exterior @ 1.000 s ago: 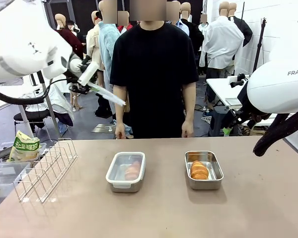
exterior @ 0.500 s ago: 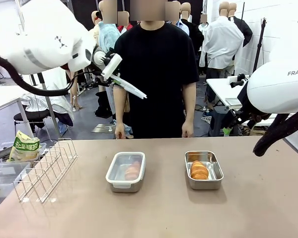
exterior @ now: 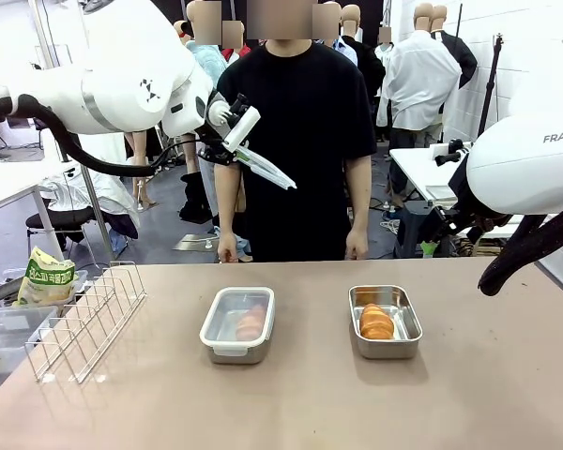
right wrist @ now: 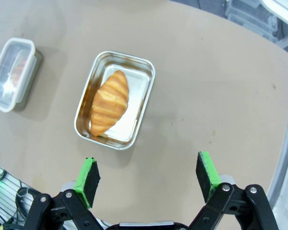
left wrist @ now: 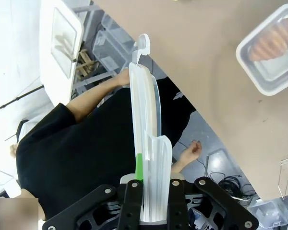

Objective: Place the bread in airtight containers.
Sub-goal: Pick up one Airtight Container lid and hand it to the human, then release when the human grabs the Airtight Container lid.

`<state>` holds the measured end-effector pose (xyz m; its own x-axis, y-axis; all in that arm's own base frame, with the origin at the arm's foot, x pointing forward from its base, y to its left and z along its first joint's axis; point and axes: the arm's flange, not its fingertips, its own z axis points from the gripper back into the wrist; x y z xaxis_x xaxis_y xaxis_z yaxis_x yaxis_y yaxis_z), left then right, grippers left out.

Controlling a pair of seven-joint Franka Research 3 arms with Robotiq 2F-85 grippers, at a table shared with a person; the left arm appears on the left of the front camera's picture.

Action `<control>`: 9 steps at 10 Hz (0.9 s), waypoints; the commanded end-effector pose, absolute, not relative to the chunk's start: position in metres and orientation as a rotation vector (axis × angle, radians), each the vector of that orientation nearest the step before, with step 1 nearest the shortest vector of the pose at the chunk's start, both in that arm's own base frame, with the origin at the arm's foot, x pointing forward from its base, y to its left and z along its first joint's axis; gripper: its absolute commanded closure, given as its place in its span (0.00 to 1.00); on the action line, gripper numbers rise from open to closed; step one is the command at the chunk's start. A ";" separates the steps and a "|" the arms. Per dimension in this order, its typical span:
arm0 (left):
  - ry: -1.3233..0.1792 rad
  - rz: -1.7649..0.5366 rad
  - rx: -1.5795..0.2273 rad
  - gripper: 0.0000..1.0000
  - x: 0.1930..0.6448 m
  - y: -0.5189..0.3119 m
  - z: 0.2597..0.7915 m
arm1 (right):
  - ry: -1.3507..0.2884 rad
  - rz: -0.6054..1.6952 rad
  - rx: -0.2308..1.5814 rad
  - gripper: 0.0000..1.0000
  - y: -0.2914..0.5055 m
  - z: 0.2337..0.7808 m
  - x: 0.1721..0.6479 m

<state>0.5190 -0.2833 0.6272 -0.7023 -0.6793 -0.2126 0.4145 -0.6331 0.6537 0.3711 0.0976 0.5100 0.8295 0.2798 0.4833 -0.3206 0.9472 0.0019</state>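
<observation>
My left gripper [left wrist: 151, 211] is up in the air, clamped on a clear lid [left wrist: 145, 139]. The right gripper [right wrist: 149, 177] has its jaws wide apart, open tin [right wrist: 115, 106] with a croissant [right wrist: 110, 102] at 11 o'clock. The lidded tin [exterior: 237, 323] sits left of it.

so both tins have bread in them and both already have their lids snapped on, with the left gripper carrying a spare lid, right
Not quite. Both tins hold bread, but only the left tin is lidded. The right tin is open, its croissant uncovered, as the right wrist view shows. The clear lid clamped in the left gripper looks meant for it rather than a spare.
</observation>
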 end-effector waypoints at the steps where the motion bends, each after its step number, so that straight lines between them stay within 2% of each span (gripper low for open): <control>1: -0.822 -2.235 0.597 1.00 0.520 -0.276 0.635 | -0.497 0.319 0.085 0.00 0.097 0.510 0.371; 2: -0.849 -2.206 0.588 1.00 0.520 -0.273 0.635 | -0.497 0.319 0.085 0.00 0.097 0.510 0.371; 3: -0.785 -2.283 0.598 1.00 0.521 -0.279 0.630 | -0.497 0.319 0.085 0.00 0.097 0.510 0.371; 9: -0.785 -2.283 0.598 1.00 0.521 -0.279 0.630 | -0.497 0.319 0.085 0.00 0.097 0.510 0.371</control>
<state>0.5205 -0.2821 0.6269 -0.6882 -0.6989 -0.1947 0.4273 -0.6073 0.6698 0.3711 0.0976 0.5100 0.8295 0.2798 0.4833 -0.3206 0.9472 0.0019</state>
